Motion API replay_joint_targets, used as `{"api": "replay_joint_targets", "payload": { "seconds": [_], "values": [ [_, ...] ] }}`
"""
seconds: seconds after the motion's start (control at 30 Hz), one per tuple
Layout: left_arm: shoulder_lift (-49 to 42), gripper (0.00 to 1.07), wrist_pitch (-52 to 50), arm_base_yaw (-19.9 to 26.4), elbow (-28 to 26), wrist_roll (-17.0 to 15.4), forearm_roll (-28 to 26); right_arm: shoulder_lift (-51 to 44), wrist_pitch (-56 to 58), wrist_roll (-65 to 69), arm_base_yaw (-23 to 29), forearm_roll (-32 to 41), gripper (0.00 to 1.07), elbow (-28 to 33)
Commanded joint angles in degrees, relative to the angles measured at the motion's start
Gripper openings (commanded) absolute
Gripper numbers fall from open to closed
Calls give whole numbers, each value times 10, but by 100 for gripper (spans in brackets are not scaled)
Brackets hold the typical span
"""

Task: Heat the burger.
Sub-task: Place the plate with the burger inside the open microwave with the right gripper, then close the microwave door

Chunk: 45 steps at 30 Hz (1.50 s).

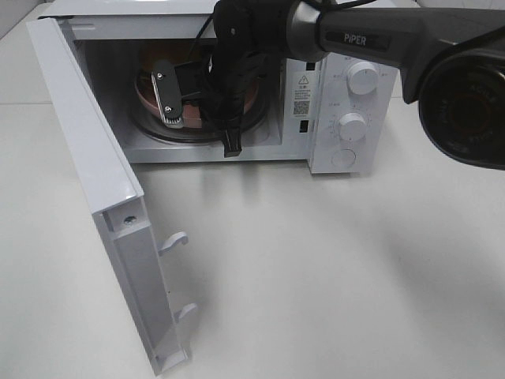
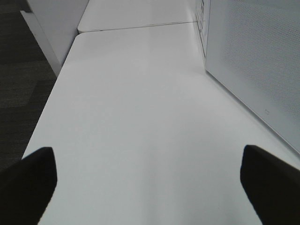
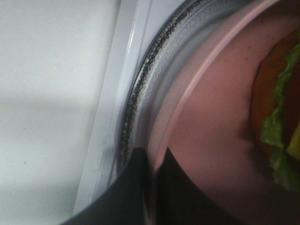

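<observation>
The burger (image 3: 276, 108), with green lettuce at its edge, lies on a salmon-pink plate (image 3: 211, 122) on the glass turntable (image 3: 140, 84) inside the open microwave (image 1: 347, 87). In the exterior view the plate (image 1: 146, 91) shows, but my right arm hides most of the burger. My right gripper (image 3: 153, 187) reaches into the oven (image 1: 230, 142), its dark fingers shut on the plate's front rim. My left gripper (image 2: 147, 187) is open and empty over the bare table beside the microwave, and is out of the exterior view.
The microwave door (image 1: 87, 158) stands open to the left, with its latch hooks (image 1: 173, 241) sticking out. Two control knobs (image 1: 363, 77) sit on the right panel. The white table (image 1: 316, 268) extends in front. The microwave's side wall (image 2: 253, 61) is close to the left gripper.
</observation>
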Motion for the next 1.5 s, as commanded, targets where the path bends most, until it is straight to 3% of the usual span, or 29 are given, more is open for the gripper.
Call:
{"api": "replay_joint_targets", "payload": {
  "seconds": [0.03,0.93,1.2,1.5],
  "values": [
    [-11,100,-3,-2,1,-2,0,-6,-33,0,1,2,0,-10],
    [-11,100,-3,-2,1,-2,0,11,-19,9,1,18,3,-20],
    [-11,100,-3,-2,1,-2,0,11,-17,9,1,30,20,-20],
    [-11,100,-3,-2,1,-2,0,7,0,9,1,49,57,-20]
  ]
}}
